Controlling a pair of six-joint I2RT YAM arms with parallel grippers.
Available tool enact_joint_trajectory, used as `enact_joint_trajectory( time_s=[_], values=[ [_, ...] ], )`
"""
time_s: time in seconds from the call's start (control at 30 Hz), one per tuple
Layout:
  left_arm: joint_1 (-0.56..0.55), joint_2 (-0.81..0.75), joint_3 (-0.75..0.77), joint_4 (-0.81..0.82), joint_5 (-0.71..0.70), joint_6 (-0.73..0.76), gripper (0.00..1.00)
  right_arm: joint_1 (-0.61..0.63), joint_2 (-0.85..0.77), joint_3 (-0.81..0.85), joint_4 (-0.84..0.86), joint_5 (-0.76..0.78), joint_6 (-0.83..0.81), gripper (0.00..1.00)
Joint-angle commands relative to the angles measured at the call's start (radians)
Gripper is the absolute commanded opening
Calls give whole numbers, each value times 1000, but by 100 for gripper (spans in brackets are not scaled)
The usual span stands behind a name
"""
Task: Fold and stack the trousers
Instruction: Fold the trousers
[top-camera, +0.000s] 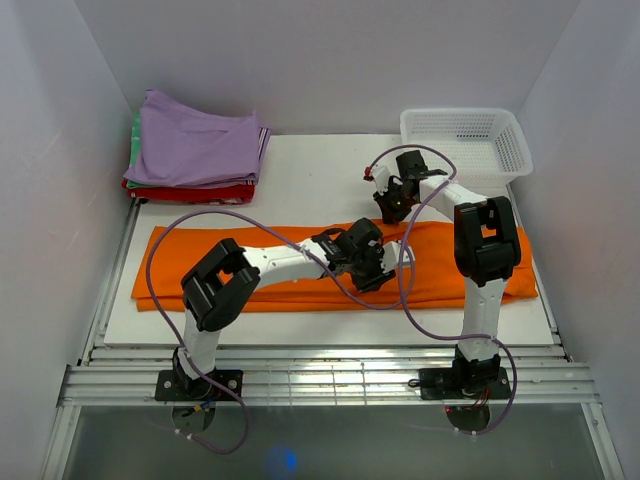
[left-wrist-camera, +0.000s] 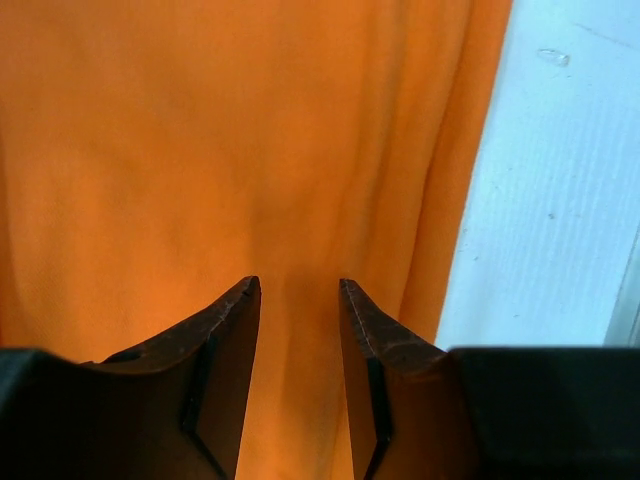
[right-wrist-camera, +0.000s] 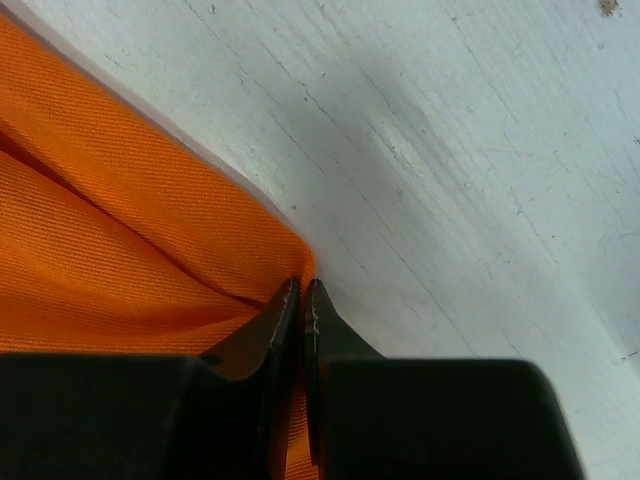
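The bright orange trousers (top-camera: 220, 270) lie flat as a long band across the white table (top-camera: 310, 180), nearly from side to side. My left gripper (top-camera: 366, 262) is low over the middle of the band. In the left wrist view it (left-wrist-camera: 298, 285) is open, with the orange cloth (left-wrist-camera: 200, 130) under and between its fingers. My right gripper (top-camera: 394, 210) is at the far edge of the trousers, right of centre. In the right wrist view it (right-wrist-camera: 302, 285) is shut on a fold of the cloth's edge (right-wrist-camera: 120, 230), with bare table beside it.
A stack of folded garments sits at the back left, lilac (top-camera: 195, 145) on top, red (top-camera: 190, 192) at the bottom. A white mesh basket (top-camera: 465, 140) stands at the back right. White walls close in on both sides.
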Motion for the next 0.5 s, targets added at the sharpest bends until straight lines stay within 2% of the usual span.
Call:
enact_joint_trajectory(
  time_s=[0.0,0.23,0.47],
  values=[
    [-15,-26,2,21,41,-26,47,8,40,6,-35,-39,19,8],
    [-38,-11,6,33,56,-36,47,8,40,1,-29,-42,21,8],
    [-43,49,28,22,26,-46,33,8,37,-6,-26,-49,25,8]
  ],
)
